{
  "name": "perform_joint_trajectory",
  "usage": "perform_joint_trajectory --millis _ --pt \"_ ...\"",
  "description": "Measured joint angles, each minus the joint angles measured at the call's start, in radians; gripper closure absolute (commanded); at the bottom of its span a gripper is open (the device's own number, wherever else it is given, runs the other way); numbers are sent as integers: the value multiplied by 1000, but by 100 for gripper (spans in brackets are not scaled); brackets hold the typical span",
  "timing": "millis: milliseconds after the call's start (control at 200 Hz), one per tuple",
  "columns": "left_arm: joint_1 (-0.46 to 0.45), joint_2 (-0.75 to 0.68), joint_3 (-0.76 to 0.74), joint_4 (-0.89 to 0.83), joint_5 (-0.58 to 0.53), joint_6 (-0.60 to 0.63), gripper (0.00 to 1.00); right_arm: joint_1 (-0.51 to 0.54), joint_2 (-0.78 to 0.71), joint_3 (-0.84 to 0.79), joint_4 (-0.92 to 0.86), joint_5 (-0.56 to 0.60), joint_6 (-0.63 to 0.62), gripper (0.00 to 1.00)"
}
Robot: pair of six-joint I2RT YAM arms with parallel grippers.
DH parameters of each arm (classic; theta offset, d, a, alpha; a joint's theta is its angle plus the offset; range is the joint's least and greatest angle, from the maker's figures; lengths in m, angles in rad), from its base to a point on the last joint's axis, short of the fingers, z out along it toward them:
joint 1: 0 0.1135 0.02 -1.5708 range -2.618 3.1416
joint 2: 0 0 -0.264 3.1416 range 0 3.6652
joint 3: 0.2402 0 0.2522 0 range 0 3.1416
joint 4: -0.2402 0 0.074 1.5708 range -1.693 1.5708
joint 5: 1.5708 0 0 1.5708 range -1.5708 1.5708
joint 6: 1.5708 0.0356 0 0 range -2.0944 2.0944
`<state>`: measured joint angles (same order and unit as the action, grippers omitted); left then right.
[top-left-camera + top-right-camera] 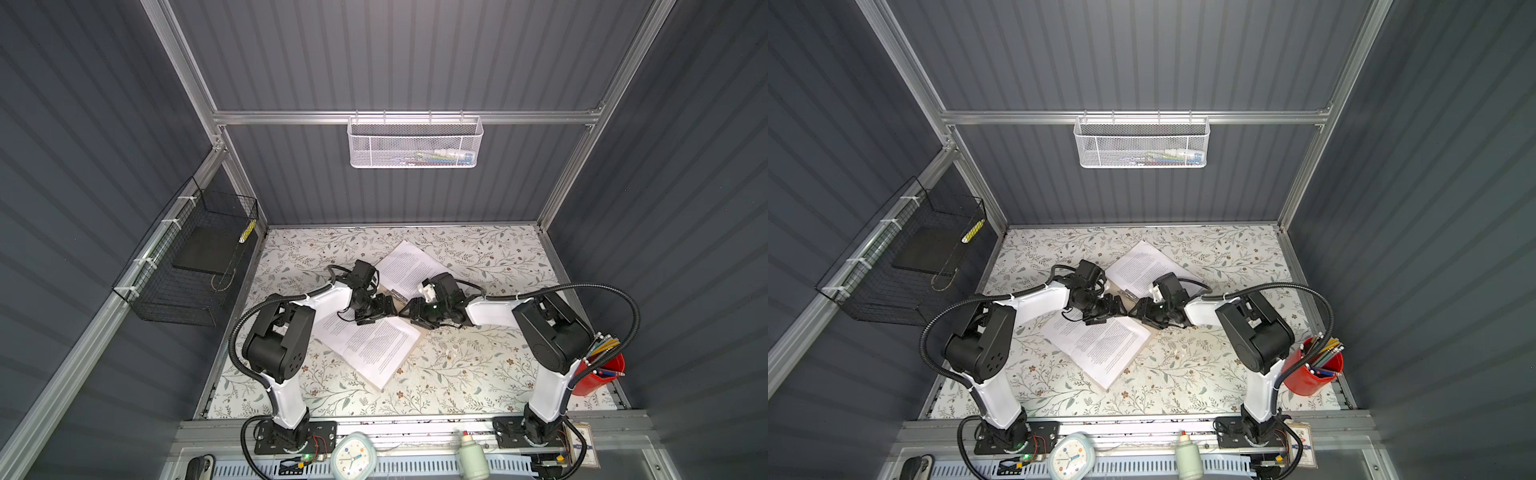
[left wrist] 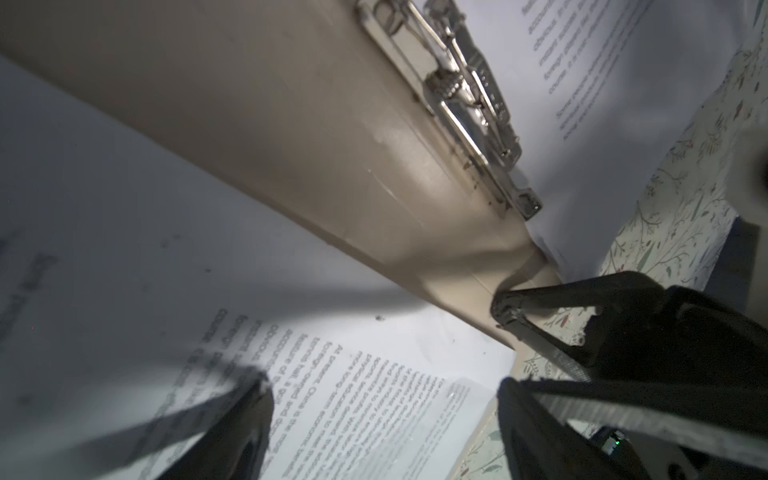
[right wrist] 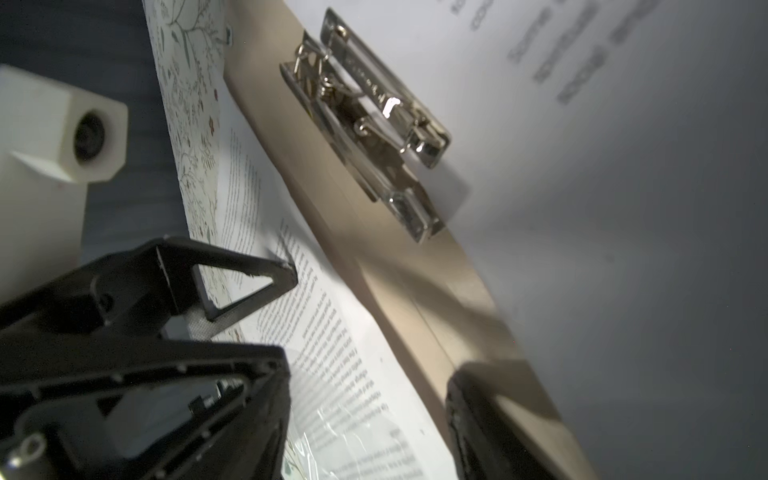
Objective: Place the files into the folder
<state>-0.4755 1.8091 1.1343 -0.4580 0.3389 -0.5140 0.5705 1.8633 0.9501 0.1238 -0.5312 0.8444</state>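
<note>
The tan folder [image 1: 383, 385] lies open in the middle of the table, and its metal clip [image 2: 469, 95] [image 3: 374, 124] runs along the spine. Printed white files cover both halves, a near sheet [image 1: 370, 345] [image 1: 1100, 345] and a far sheet [image 1: 409, 268] [image 1: 1142, 266]. My left gripper [image 1: 388, 309] [image 2: 382, 407] hangs open just over the near sheet's corner beside the spine. Facing it tip to tip, my right gripper [image 1: 409, 313] [image 3: 365, 415] is open too, one finger over the sheet and one over the bare tan strip [image 3: 415, 291]. Neither holds anything.
A black wire basket with a black pad [image 1: 203, 249] hangs on the left wall, and a white mesh basket [image 1: 415, 143] on the back wall. A red pen cup [image 1: 598, 370] stands at the right edge. A clock [image 1: 353, 455] and a bottle [image 1: 471, 455] sit on the front rail.
</note>
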Motion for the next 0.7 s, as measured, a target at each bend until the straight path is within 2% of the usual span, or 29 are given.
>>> perform_joint_trajectory --millis 120,300,475,580,700 --pt "-1 -88 -13 -56 -77 -2 0 -84 -8 87 -155 16 -89 15" --pt "13 -415 -162 -134 -184 -87 0 -213 11 288 -412 159 -266 2" --pt "37 -658 -440 -132 -187 -253 0 -273 72 432 -634 307 -396 1" --pt "37 -721 -563 -122 -183 -342 0 -317 168 557 -700 347 -447 1" --pt "37 -761 -627 -87 -185 -411 0 -369 270 696 -770 363 -480 1"
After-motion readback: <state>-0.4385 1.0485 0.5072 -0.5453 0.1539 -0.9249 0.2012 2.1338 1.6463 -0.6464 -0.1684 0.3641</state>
